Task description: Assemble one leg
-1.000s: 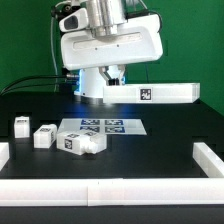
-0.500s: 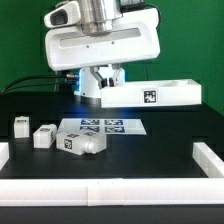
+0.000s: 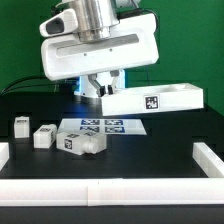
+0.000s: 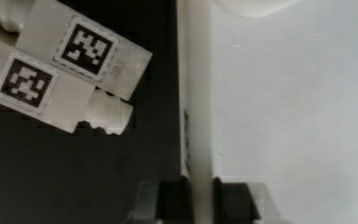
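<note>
My gripper (image 3: 103,88) is shut on the rim of the large flat white piece (image 3: 152,101) and holds it tilted above the back of the black table. In the wrist view the jaws (image 4: 195,192) pinch that piece's thin edge, and its pale face (image 4: 282,120) fills one side. Three stubby white legs with tag stickers lie on the table at the exterior view's left: one (image 3: 21,125), one (image 3: 44,136) and one (image 3: 82,144). Two tagged legs (image 4: 82,48) (image 4: 28,84) also show in the wrist view, apart from the gripper.
The marker board (image 3: 108,127) lies flat mid-table, just behind the nearest leg. White rails border the table at the front (image 3: 110,190), the exterior view's left (image 3: 3,152) and right (image 3: 210,158). Black cables run at the back left.
The gripper, still shut on the large white piece, has shifted slightly to the exterior view's left. The piece has tilted and turned, showing more of its tagged side. The legs have not moved.
</note>
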`<state>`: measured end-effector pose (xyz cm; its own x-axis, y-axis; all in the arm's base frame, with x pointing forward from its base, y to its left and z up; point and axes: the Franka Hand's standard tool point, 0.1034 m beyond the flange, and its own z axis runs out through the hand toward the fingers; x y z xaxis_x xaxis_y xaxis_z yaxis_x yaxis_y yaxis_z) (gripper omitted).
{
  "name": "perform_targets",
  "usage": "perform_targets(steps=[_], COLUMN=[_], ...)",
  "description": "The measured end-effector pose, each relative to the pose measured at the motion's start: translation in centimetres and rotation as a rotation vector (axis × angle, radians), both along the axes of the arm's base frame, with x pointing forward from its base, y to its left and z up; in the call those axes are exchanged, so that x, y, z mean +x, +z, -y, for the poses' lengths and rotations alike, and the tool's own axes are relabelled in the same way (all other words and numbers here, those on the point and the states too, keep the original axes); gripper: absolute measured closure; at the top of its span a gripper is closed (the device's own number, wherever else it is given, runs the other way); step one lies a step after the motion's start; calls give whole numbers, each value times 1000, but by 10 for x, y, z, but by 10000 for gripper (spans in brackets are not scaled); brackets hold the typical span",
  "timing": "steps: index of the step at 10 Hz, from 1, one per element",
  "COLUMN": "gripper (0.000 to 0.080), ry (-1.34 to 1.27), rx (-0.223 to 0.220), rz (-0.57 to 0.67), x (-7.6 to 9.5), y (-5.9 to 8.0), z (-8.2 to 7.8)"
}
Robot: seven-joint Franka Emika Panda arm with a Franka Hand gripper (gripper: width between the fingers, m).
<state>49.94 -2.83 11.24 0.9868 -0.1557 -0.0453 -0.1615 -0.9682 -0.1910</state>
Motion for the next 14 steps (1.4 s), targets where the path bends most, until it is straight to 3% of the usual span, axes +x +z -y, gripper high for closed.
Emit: perform_targets(steps=[1,3,4,9,11,14], gripper=[748,748,748,748,748,748], ry=[47,101,107,119,168,149], rx=[-10,-36,-44,-52,-89,-98], rz=[-15,-16,-11,-22,-39,-59], x=[9,58,70,67,74,85], y=[0,-8,-15,-22,-44,-67], z=[9,25,26,25,16,8])
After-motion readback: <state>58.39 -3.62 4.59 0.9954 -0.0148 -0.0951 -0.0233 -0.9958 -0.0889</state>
